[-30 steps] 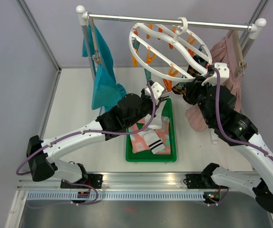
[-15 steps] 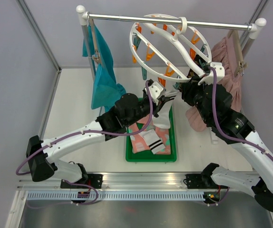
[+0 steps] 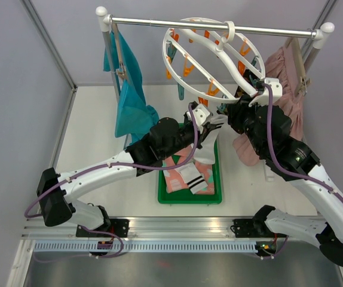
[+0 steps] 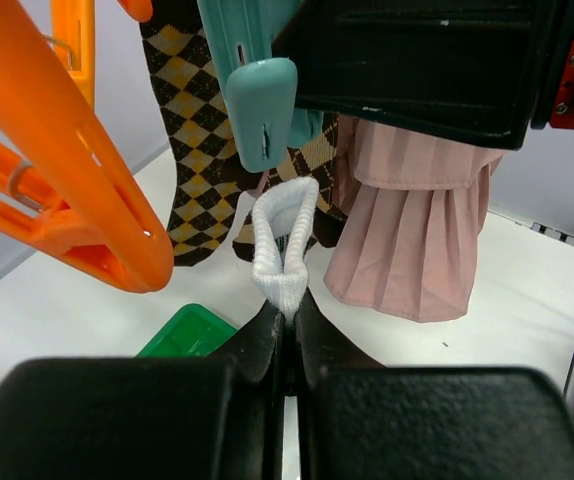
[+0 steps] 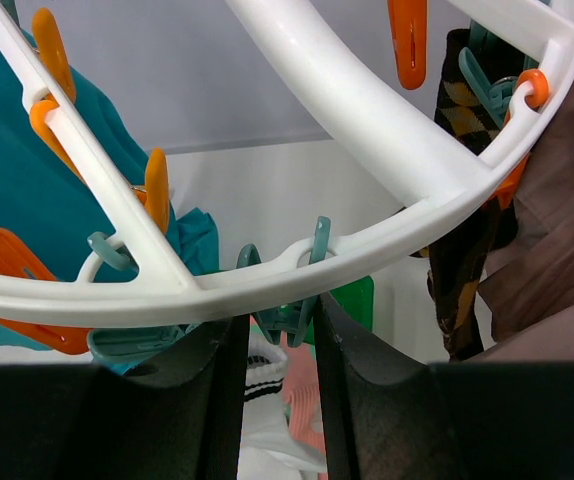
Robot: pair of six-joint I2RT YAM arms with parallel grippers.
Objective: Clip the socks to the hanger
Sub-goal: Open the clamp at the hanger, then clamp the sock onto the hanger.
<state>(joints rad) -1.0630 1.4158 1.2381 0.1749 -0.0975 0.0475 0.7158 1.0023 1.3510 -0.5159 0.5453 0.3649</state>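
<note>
Top external: left fingers [image 4: 259,348] clenched on white sock [image 4: 285,240], closer than before to teal clip [image 4: 267,110] in right fingers' [image 5: 219,400] grasp.

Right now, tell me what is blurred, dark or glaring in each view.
Top external: even soft light, no glare, sharp throughout. Left wrist: the white sock is sharp at its cuff; the near orange clip is soft, the left pincer dark. Right wrist: the hanger is bright, not washed out; the right pincer is a black silhouette.
</note>
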